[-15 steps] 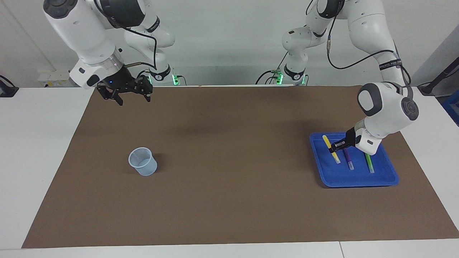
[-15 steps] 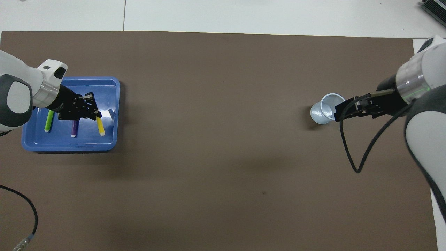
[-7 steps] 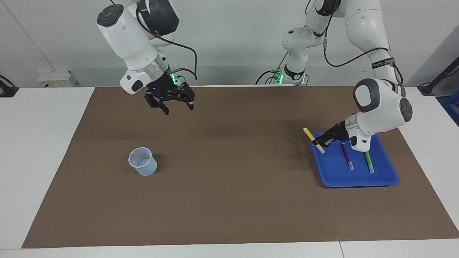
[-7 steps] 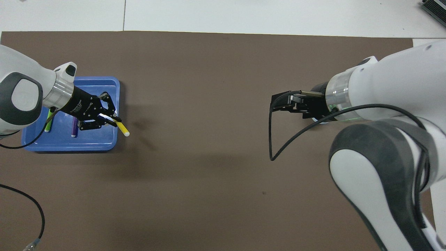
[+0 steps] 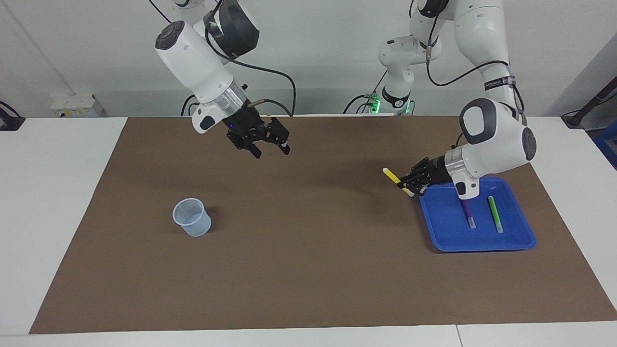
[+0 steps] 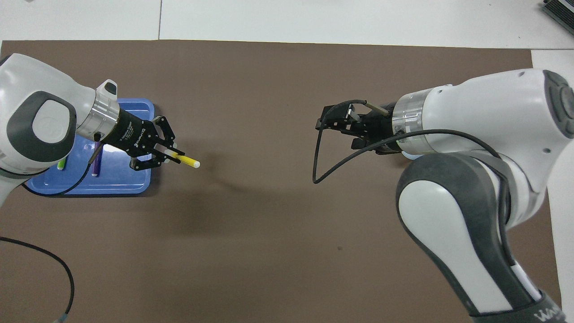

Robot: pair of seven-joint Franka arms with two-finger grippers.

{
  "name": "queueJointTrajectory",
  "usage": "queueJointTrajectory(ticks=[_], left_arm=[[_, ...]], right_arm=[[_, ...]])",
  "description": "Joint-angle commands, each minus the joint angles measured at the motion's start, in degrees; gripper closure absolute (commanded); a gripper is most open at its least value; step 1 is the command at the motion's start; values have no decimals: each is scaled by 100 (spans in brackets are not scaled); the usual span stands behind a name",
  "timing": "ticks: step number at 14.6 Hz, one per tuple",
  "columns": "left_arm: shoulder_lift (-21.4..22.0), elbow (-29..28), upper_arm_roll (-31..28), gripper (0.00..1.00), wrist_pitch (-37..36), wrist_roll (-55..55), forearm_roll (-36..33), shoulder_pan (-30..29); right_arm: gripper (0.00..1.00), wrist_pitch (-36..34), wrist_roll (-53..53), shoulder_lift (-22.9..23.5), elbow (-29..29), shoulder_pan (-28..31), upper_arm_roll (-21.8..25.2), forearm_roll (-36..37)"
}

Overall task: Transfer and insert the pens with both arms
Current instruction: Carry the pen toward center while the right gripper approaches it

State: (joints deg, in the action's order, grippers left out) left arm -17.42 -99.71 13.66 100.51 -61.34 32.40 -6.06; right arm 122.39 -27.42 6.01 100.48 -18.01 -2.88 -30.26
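Observation:
The yellow pen [image 5: 392,175] is off the tray and in the air, with my left gripper [image 5: 408,186] shut on its lower part. Its pale end points toward the middle of the table. In the overhead view the left gripper [image 6: 169,154] hangs just past the blue tray's edge, and the yellow pen [image 6: 187,161] juts out over the brown mat. The purple pen [image 5: 467,212] and the green pen [image 5: 494,215] lie side by side in the blue tray [image 5: 482,244]. My right gripper [image 5: 273,153] is open and empty, raised over the mat near the table's middle.
A pale translucent cup [image 5: 192,217] stands upright on the brown mat [image 5: 308,270] toward the right arm's end. In the overhead view the right arm covers it. A black cable [image 6: 316,157] loops down from the right wrist.
The left gripper has lifted the yellow pen out of the tray and carried it toward the table's middle. The right arm has swung from its own end toward the middle, still open.

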Motion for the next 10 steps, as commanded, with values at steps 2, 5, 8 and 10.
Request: queueJointTrajectory(ticks=[2, 5, 8, 10], left_arm=[[168, -136, -83, 100, -49, -755, 346, 280], [265, -224, -83, 100, 143, -1265, 364, 623], [274, -224, -83, 100, 188, -1494, 643, 694], [318, -224, -74, 100, 197, -1801, 864, 851]], right_arm=[[8, 784, -88, 356, -19, -500, 6, -147], [15, 1058, -88, 523, -63, -695, 6, -427], [23, 1155, -97, 629, -81, -896, -2, -472], [27, 1435, -132, 743, -81, -1071, -2, -472]])
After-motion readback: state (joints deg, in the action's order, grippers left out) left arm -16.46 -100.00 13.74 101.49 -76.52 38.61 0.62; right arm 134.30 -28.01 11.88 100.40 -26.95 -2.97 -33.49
